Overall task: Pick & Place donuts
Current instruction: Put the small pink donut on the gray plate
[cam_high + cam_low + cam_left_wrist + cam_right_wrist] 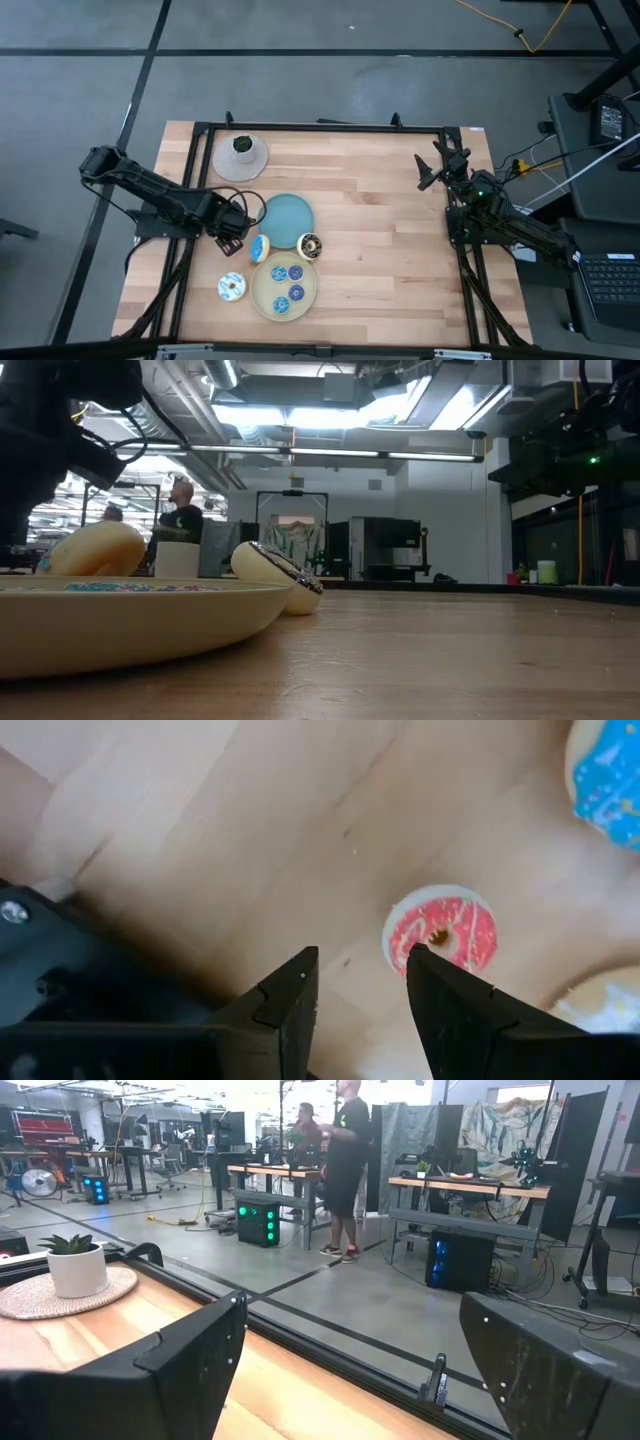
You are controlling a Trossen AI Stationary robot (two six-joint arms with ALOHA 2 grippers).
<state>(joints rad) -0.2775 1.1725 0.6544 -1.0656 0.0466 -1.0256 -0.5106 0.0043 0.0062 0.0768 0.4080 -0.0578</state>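
Wooden table (380, 230): four donuts (287, 284) plated, others loose, left gripper (232, 240) parted, empty at nine o'clock; right gripper (440, 165) spread wide.

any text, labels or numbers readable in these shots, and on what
None can be read.
Laptop beside the table: keys and screen too small to read.
Room equipment beyond the table edge: any markings are blurred.
Donuts, such as the pink donut: sprinkles only, no lettering.
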